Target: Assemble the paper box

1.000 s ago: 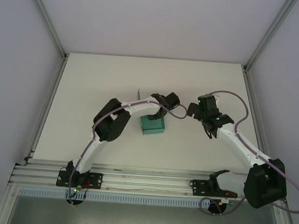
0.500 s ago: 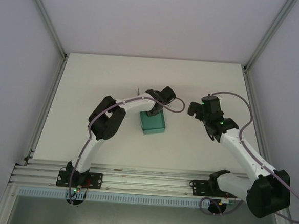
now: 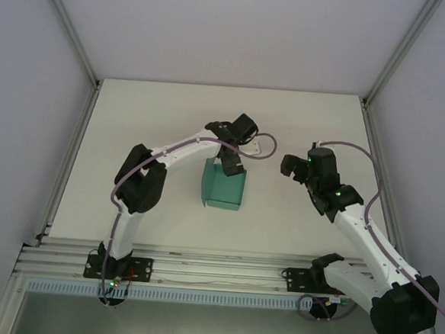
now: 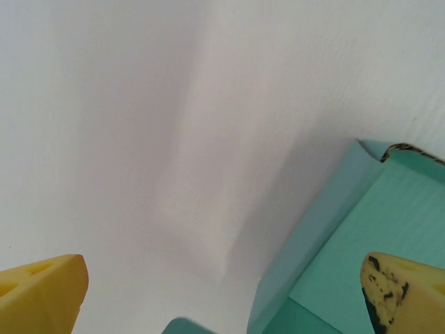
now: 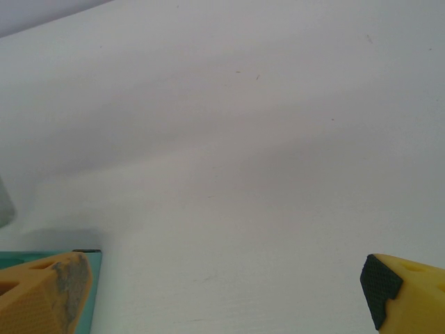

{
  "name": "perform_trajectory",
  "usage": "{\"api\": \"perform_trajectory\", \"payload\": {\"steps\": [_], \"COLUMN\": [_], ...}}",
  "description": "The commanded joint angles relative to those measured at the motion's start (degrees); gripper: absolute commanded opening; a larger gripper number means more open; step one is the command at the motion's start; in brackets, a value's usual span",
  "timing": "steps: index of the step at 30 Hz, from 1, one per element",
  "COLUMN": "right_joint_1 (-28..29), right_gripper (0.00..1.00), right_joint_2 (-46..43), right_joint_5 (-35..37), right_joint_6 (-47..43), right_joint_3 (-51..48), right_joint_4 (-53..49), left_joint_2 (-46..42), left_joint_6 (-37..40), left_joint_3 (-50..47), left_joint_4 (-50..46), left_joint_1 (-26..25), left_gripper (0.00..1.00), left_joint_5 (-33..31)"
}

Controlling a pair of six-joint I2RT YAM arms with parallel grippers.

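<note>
Teal thin-card paper box (image 3: 223,190) seen mid white table (image 3: 148,131), walls judged raised, closing left undone | left claw (image 3: 230,166) spread wide astride one wall | right claw (image 3: 290,166) wide, nothing held, nearby

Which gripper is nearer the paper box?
Left. The left gripper is at the far edge of the paper box, straddling one wall; the right gripper hangs apart, off to its right.

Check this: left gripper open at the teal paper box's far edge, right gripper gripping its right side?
One error: the right gripper grips nothing; the top external view shows it apart from the paper box, to its right. The left gripper is open at the far edge.
</note>
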Motion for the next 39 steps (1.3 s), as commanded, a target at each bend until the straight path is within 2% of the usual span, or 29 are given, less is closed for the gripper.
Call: {"api": "perform_trajectory", "payload": {"steps": [1,4,8,12,14,17,19,22,27,28,32,36,39], "right_joint_1": [-0.4,-0.4,-0.4,1.4,3.5,6.9,8.6,10.8,13.3,13.6,14.4,14.4,14.4], "right_gripper": [1.0,1.0,1.0,0.96,0.93,0.89,0.88,0.86,0.8,0.76,0.47,0.3,0.25], "right_joint_2": [-0.4,1.4,8.3,19.0,26.0,36.2,41.9,49.5,57.9,58.6,59.8,57.9,56.2], "right_joint_5": [-1.4,-6.3,-19.7,-28.9,-30.7,-31.7,-31.6,-29.6,-25.2,-24.0,-18.8,-11.7,-2.9], "right_joint_6": [-2.3,-6.9,-16.7,-27.5,-33.3,-42.1,-45.4,-47.3,-47.4,-46.4,-38.4,-28.7,-20.3], "right_joint_3": [-1.4,-1.8,1.1,7.1,11.3,19.2,24.0,31.0,38.2,38.8,38.5,34.4,32.1], "right_joint_4": [1.3,4.2,6.4,7.0,6.2,0.9,-1.9,-4.8,-7.3,-6.8,-2.4,2.8,4.0], "left_joint_2": [-4.2,-6.8,-12.1,-22.1,-26.6,-31.3,-33.4,-36.2,-39.7,-40.3,-42.6,-44.6,-45.5], "left_joint_6": [-4.3,-12.8,-26.3,-38.6,-46.3,-55.0,-57.9,-60.2,-61.0,-61.3,-63.3,-63.9,-64.1], "left_joint_3": [1.9,3.3,3.1,-10.5,-19.8,-31.1,-36.3,-42.4,-49.6,-50.5,-52.2,-51.9,-50.9], "left_joint_4": [2.3,6.1,10.6,21.9,27.5,30.8,30.8,28.9,25.8,25.4,23.9,24.2,23.4], "left_joint_1": [1.4,1.7,3.1,7.8,11.1,16.0,18.7,21.4,22.0,22.1,22.1,22.1,22.1], "left_gripper": [1.0,1.0,1.0,1.0,1.0,1.0,1.0,1.0,1.0,1.0,1.0,1.0,1.0], "left_joint_5": [3.6,1.8,-3.7,-2.7,0.2,3.2,4.4,3.1,1.6,1.1,-1.9,-3.7,-5.4]}}
